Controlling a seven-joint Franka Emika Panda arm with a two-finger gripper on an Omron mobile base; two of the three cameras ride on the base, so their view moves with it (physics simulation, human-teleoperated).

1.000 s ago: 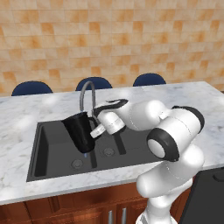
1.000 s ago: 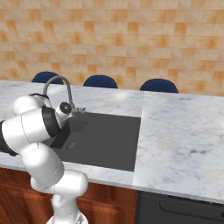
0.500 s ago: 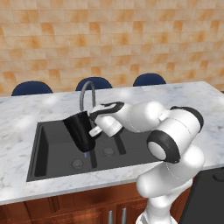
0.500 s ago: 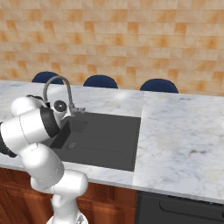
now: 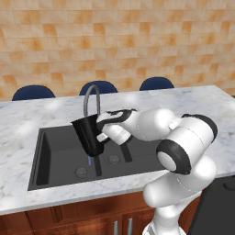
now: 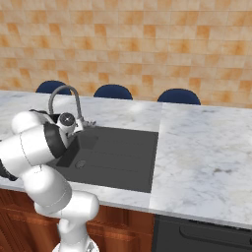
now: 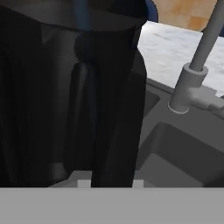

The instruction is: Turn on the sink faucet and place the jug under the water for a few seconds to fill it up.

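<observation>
Jug (image 5: 90, 136) held above sink (image 5: 55, 160), under faucet (image 5: 91, 98) spout, slightly tilted. Gripper (image 5: 102, 132) pinched on jug's handle; fingertips hidden behind jug body. Short blue water (image 5: 89, 160) trace below jug base, source obscured. Faucet lever indistinct in left base view.

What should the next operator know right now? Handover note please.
Gripper: shut on the black tapered jug, gripped at its side handle.
Jug: held upright in the air over the dark grey double-basin sink, directly under the spout of the tall grey gooseneck faucet.
Water: a thin blue stream shows below the jug, so the faucet is on.
Done: faucet on, jug grasped and brought under the spout.
Left: hold a few seconds to fill.
</observation>
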